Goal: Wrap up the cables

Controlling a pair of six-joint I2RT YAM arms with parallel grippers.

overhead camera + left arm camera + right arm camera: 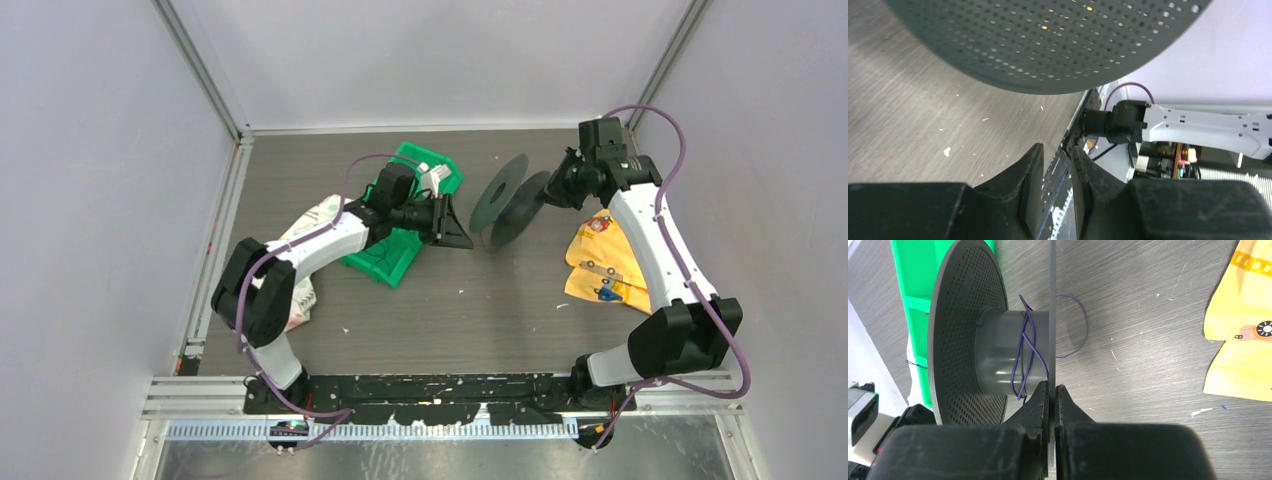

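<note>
Right pincer [1050, 388] clamping spool [959, 315], bin [913, 270] apparently behind

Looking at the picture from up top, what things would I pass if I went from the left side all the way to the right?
Crumpled white bag → green bin → black spool → yellow packets.

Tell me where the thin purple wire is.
In the right wrist view the thin purple wire hangs around the spool hub between its flanges, just above the right gripper; one loop shows beyond the pinched flange.
</note>
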